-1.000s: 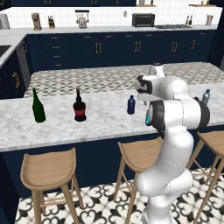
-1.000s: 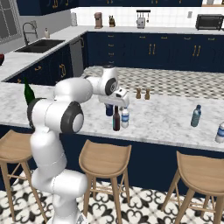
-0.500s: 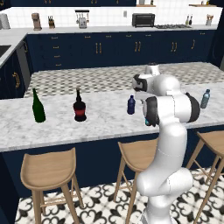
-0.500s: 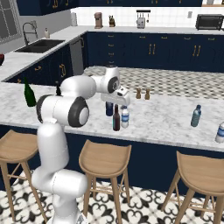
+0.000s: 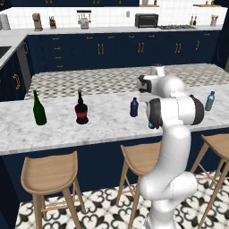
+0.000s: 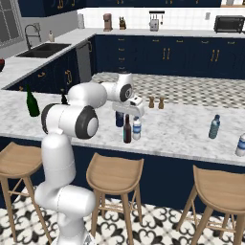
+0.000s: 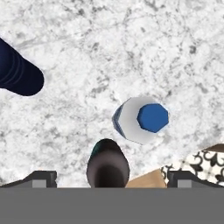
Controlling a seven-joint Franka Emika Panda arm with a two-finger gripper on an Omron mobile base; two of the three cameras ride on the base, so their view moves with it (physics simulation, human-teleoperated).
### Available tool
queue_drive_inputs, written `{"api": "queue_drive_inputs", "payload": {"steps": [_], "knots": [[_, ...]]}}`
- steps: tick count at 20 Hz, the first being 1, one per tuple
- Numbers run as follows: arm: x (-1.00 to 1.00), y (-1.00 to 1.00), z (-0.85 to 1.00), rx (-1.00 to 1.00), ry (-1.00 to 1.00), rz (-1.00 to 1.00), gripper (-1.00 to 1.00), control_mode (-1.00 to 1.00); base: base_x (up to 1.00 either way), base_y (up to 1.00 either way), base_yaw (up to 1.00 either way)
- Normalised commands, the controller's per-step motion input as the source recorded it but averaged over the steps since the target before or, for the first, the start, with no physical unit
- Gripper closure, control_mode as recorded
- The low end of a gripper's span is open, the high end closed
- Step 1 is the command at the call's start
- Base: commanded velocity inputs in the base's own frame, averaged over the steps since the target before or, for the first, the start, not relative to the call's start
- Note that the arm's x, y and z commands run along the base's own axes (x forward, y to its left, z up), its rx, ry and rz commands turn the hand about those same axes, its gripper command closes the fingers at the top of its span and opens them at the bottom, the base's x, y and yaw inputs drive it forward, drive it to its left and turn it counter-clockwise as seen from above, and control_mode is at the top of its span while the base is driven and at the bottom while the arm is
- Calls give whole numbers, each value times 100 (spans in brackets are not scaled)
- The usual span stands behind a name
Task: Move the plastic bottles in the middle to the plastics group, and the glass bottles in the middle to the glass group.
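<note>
My gripper (image 7: pixel 111 179) hangs open, pointing straight down over the middle bottles, with nothing held. Right below it stands the slim dark glass bottle (image 7: pixel 107 168) with the cyan lower part, its top between my fingertips (image 7: pixel 41 178). Beside it is the pale plastic bottle (image 7: pixel 142 119) with a blue cap, and further off the navy plastic bottle (image 7: pixel 17 72). From the right base the gripper (image 6: pixel 126 112) is above the dark bottle (image 6: pixel 127 130), the pale bottle (image 6: pixel 137 128) and the navy bottle (image 6: pixel 119 119). The glass group, a green wine bottle (image 5: pixel 39 108) and a red-labelled bottle (image 5: pixel 81 108), stands at the left. The plastics group bottle (image 5: pixel 209 101) stands at the right.
The marble counter (image 5: pixel 107 123) ends in a front edge above three wooden stools (image 5: pixel 49 172). Two small shakers (image 6: pixel 156 102) stand behind the middle bottles. Another pale bottle (image 6: pixel 240 145) sits at the far right of the counter.
The arm's elbow and upper links have swung while the hand stayed over the middle bottles. The jaws are as wide as before; no bottle has moved.
</note>
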Motion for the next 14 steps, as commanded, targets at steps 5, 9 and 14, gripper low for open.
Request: {"api": "queue_drive_inputs", "payload": {"steps": [5,9,14], "knots": [[-1,8,-7,0,0,-10,-100,-100,0,0,0],[0,23,-7,0,0,-11,-100,-100,0,0,0],[1,5,-3,0,0,-11,-100,-100,0,0,0]]}}
